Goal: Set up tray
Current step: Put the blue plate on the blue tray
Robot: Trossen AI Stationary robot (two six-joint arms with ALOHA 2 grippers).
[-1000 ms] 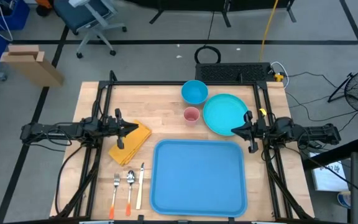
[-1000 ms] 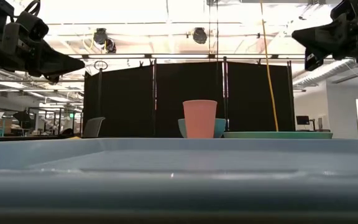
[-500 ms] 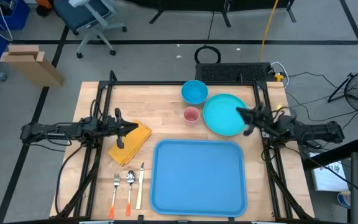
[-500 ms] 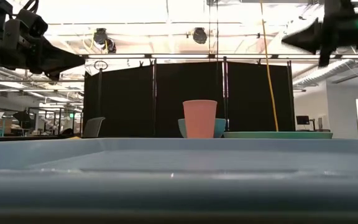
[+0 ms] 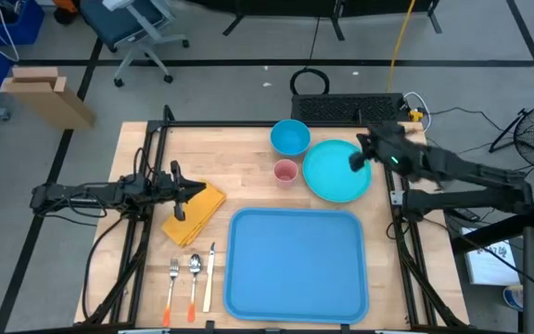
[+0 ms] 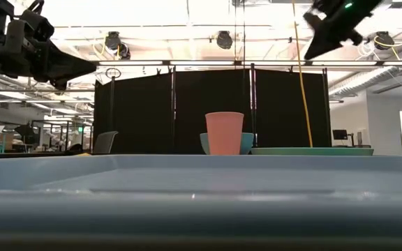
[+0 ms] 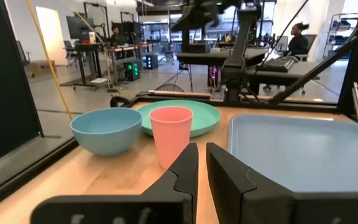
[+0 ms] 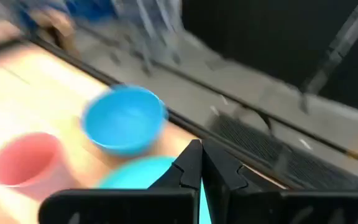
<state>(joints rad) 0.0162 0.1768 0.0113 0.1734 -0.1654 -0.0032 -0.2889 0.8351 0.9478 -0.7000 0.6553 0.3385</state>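
Upper centre of the high view, we see a blue bowl (image 5: 290,137), a pink cup (image 5: 286,173) and a turquoise plate (image 5: 334,172). Lower left: a yellow napkin (image 5: 198,211), with fork (image 5: 172,286), spoon (image 5: 194,281) and knife (image 5: 209,278) below it.

Pretty clearly a robotics lab, big open industrial room, bright ceiling lights (image 6: 121,43), black partition screens (image 6: 208,104), desks with monitors (image 7: 79,26), people (image 7: 298,40) working at computers, office chair (image 5: 133,28) and cables (image 5: 452,111) on the grey floor

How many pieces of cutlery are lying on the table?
3, side by side left of the tray: a fork, a spoon and a knife. None seems hidden.
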